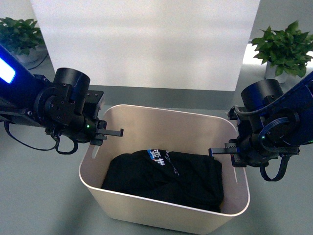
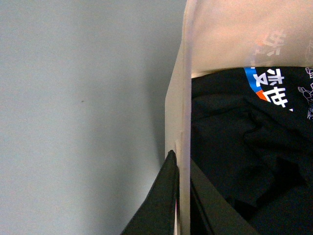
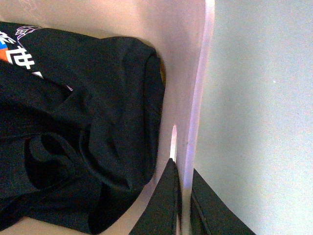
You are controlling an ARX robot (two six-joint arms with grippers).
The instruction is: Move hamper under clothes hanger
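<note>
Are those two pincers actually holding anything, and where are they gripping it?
Both hold the hamper by its rim: the left pincer clamps one short side wall, the right pincer the opposite one, a finger inside and outside each.

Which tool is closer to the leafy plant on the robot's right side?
Right. The right tool grips the hamper wall on that plant's side; the left tool holds the opposite wall, across the whole hamper.

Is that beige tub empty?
No, a black garment with white and blue print lies inside the hamper.
</note>
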